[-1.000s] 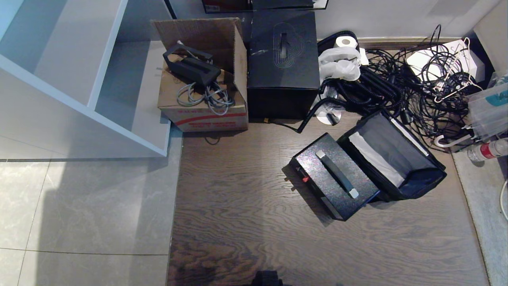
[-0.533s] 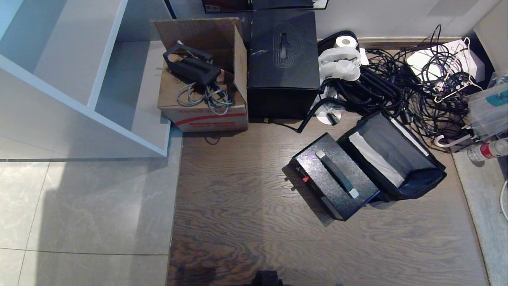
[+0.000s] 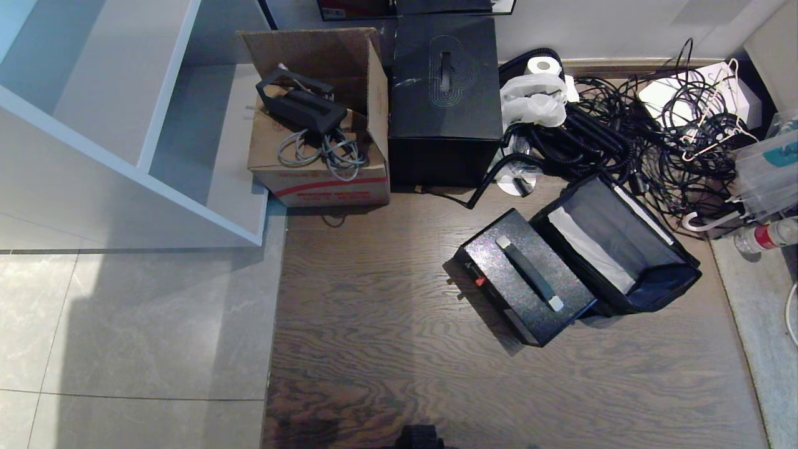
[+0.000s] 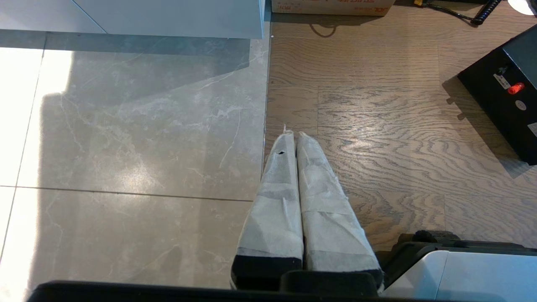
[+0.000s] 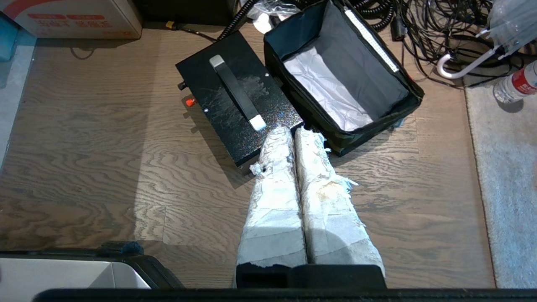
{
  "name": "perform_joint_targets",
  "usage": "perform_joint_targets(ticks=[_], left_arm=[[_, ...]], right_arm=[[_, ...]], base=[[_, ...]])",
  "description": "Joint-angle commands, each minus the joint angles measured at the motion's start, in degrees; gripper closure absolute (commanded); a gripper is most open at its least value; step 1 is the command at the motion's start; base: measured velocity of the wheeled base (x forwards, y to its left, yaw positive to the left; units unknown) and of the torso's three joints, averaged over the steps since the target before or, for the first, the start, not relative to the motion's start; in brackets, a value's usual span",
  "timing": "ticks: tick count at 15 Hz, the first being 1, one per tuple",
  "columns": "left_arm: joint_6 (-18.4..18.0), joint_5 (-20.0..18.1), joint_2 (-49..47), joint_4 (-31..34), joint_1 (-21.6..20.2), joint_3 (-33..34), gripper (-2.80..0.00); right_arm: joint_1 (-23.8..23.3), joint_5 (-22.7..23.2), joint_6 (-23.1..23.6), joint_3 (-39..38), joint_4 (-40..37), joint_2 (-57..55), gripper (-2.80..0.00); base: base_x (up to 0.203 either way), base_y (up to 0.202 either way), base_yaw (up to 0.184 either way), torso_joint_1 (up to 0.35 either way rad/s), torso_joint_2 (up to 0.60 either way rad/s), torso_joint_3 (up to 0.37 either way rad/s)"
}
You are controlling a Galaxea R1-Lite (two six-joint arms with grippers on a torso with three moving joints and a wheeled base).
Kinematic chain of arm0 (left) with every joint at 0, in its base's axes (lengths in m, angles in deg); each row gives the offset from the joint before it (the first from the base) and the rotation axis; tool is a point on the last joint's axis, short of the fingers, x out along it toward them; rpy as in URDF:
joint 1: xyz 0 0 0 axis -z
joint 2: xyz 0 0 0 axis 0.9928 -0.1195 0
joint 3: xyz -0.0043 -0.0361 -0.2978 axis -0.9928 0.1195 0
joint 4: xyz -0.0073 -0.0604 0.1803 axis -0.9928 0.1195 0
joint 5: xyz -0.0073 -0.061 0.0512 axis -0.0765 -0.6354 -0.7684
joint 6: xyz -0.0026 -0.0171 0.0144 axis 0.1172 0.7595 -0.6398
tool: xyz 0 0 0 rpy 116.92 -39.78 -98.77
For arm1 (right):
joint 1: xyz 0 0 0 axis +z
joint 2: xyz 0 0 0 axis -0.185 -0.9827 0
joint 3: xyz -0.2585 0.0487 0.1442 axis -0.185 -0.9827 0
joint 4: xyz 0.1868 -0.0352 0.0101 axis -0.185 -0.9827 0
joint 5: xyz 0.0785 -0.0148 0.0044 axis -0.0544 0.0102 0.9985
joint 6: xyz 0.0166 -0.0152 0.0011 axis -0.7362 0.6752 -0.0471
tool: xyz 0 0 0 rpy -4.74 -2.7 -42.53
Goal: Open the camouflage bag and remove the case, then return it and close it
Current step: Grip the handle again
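The speckled black hard case (image 3: 525,276) sat on the wood floor touching the open grey-lined camouflage bag (image 3: 648,293) at its three o'clock. Left gripper (image 4: 292,136) and right gripper (image 5: 293,131) hung pressed closed, holding nothing. My worry: a corner snagging the bag's floppy rim, or the cable tangle (image 3: 629,143) at twelve o'clock catching.

Dark wood-grain floor (image 3: 386,349); grey stone tiles (image 3: 131,337) alongside; white shelving unit (image 3: 112,125); pale wall (image 3: 623,28) behind; daylight patch on tiles.
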State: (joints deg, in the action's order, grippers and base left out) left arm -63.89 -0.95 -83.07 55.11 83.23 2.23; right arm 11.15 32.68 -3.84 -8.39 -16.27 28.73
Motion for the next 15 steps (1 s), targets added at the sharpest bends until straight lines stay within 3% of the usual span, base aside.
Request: perform_joint_targets(ticks=[1,15], left_arm=[[0.0,0.0,0.0,0.0,0.0,0.0,0.00],[0.0,0.0,0.0,0.0,0.0,0.0,0.00]], right_arm=[[0.0,0.0,0.1,-2.3,0.1,-0.1,0.00],[0.0,0.0,0.1,-2.3,0.1,-0.1,0.00]], base=[[0.000,0.000,0.000,0.000,0.00,0.000],[0.000,0.000,0.000,0.000,0.00,0.000]])
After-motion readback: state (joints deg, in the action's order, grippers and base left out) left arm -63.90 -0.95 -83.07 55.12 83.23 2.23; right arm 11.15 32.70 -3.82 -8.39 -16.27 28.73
